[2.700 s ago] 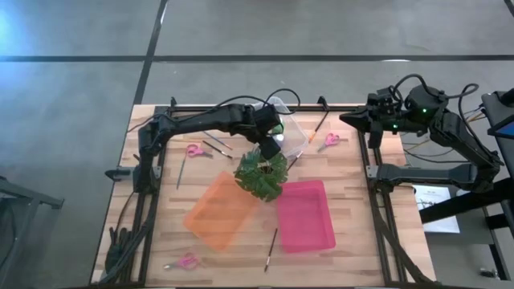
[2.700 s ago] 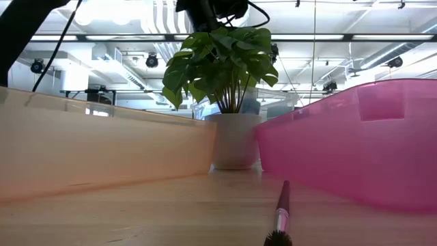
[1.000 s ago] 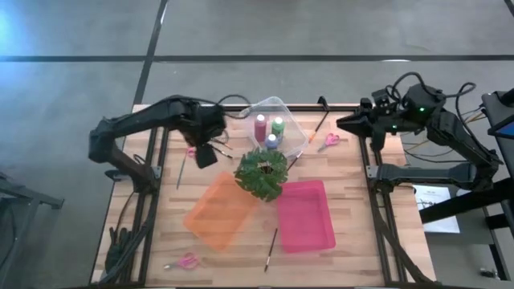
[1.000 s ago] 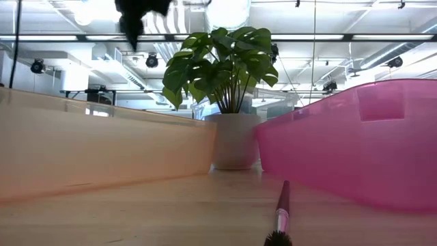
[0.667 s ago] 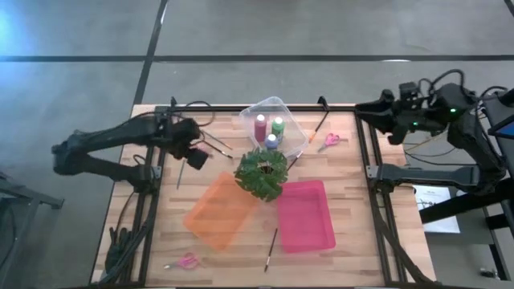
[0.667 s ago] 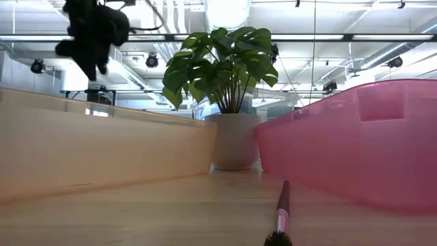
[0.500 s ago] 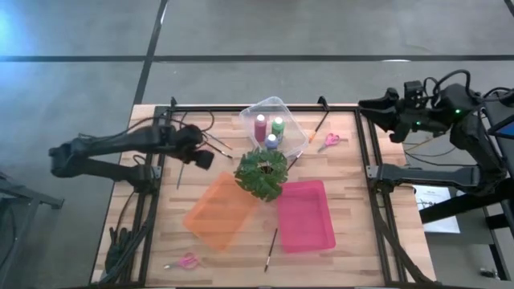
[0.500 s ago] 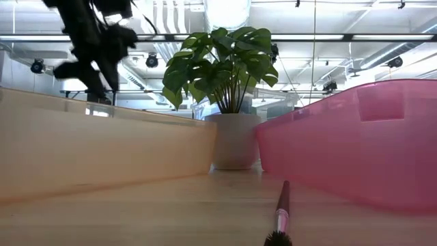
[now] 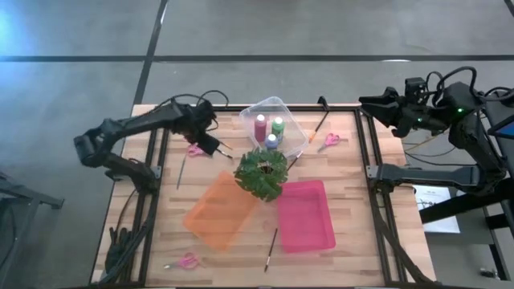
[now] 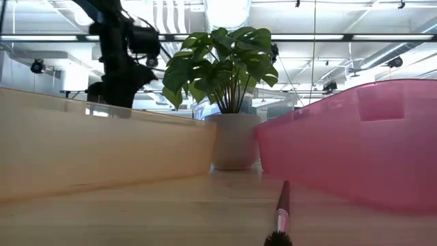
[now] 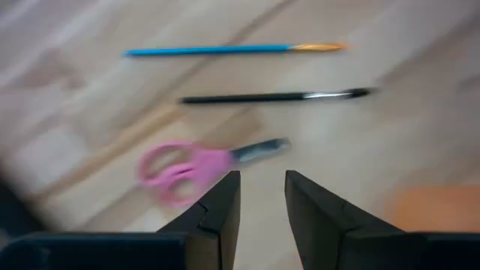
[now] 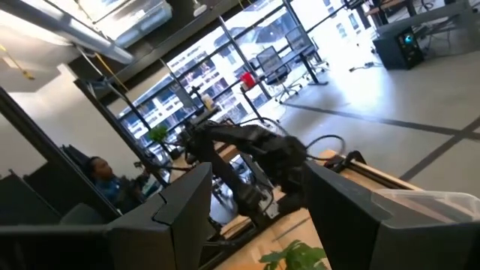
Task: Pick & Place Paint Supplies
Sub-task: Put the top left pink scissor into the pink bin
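Observation:
My left gripper [image 9: 212, 146] [image 11: 261, 177] points down over the table's far left, open by a narrow gap with nothing between its fingers. Pink-handled scissors [image 9: 194, 150] [image 11: 187, 166] lie flat on the wood just beside it. A dark brush [image 11: 277, 96] and a blue brush [image 11: 225, 50] lie a little beyond them. Three paint bottles, maroon [image 9: 260, 127], green [image 9: 278, 125] and blue-purple [image 9: 271, 141], stand in the clear tray [image 9: 273, 102]. My right gripper [image 9: 364, 102] [image 12: 259, 176] hangs open and level above the far right corner.
A potted plant [image 9: 261, 172] stands mid-table between the orange tray [image 9: 221, 210] and the pink tray [image 9: 305, 214]. More scissors lie at the far right [image 9: 328, 141] and near left [image 9: 186, 261]. A brush [image 9: 271, 249] [image 10: 281, 208] lies by the pink tray, another [image 9: 182, 170] on the left.
My left gripper has sunk toward the table at the far left, swinging well to the left and rolling about its own axis, and now hangs low beside the pink scissors. My right gripper has drawn back a little toward the far right corner. Nothing on the table has moved.

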{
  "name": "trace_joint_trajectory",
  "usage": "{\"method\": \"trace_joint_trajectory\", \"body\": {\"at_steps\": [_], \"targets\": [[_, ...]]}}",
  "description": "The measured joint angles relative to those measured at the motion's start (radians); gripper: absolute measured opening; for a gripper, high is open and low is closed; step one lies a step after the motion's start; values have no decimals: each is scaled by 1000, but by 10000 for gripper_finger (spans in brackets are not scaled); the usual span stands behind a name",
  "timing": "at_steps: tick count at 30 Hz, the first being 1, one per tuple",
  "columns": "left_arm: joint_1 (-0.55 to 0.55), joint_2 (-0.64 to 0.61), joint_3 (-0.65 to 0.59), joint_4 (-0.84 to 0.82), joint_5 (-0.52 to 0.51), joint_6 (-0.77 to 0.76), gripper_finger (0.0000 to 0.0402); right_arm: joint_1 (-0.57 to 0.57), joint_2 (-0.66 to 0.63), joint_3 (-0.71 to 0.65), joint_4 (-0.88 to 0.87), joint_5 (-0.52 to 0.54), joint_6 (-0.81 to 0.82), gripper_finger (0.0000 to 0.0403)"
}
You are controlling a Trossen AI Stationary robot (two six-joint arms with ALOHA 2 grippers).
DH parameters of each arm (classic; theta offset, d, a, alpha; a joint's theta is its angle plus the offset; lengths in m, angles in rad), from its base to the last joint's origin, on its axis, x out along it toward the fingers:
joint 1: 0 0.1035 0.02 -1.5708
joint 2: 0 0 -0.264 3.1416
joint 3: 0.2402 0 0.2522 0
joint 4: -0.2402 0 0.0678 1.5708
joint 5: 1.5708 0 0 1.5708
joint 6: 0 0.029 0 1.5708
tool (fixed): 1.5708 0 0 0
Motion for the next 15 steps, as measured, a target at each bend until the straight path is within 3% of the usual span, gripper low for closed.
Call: {"method": "trace_joint_trajectory", "body": {"at_steps": [4, 8, 15], "targets": [[51, 94, 41, -70, -24, 46, 112, 0, 0, 0, 3, 0, 15, 203], [58, 151, 29, -72, -35, 201, 111, 0, 0, 0, 4, 0, 18, 203], [57, 199, 20, -44, -243, 475, 112, 0, 1, 0, 4, -1, 31, 203]]}}
